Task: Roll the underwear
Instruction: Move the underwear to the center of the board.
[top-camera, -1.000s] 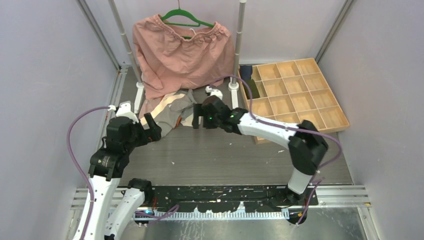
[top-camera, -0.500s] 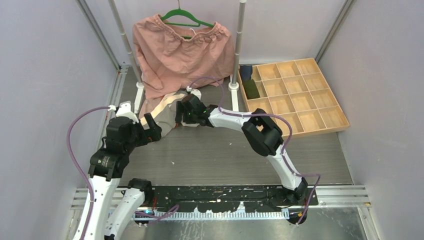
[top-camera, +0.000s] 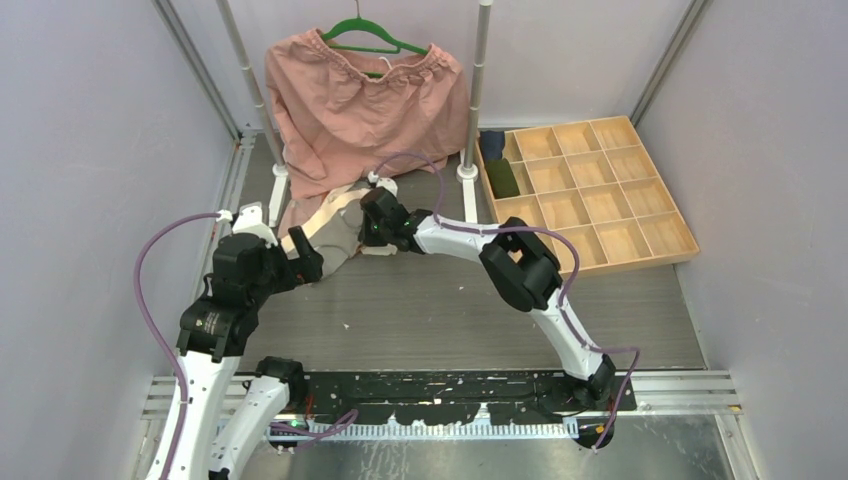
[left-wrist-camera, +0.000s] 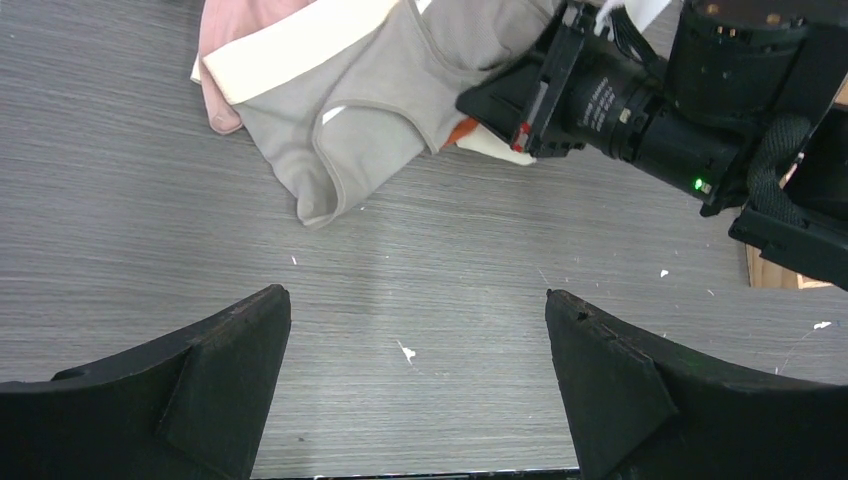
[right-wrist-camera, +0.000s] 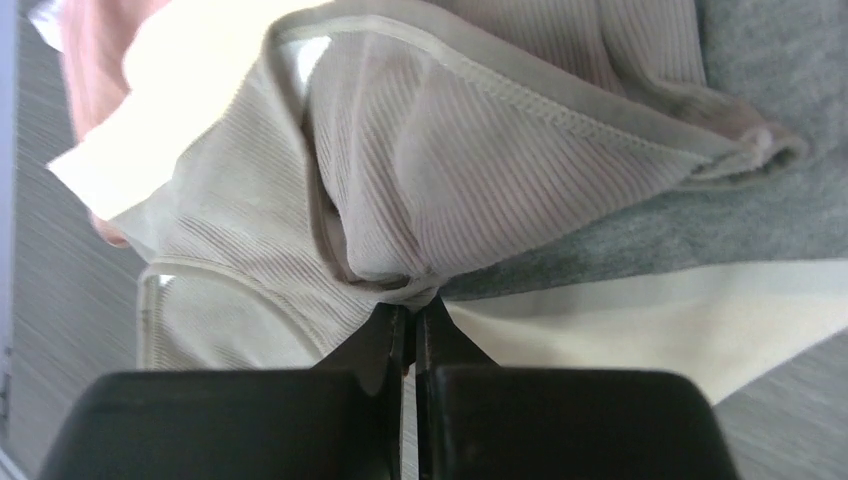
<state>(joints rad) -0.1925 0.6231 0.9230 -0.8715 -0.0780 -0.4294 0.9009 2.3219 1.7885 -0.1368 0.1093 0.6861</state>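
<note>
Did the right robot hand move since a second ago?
Yes. The right gripper slid left, away from the wooden tray, and now pinches the grey underwear.

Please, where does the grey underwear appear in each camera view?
Top external: grey underwear left of centre, below the hanging pink garment.
Left wrist: top centre, lying on the table.
Right wrist: fills the middle, pinched by the right fingers.
Shared landmark: the cream band along its edge.

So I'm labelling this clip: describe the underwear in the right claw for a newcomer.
Find the big pink garment hanging at the back. At its foot, the right claw pinches the grey ribbed underwear; beside it show a pink piece, a cream band and an orange scrap.
</note>
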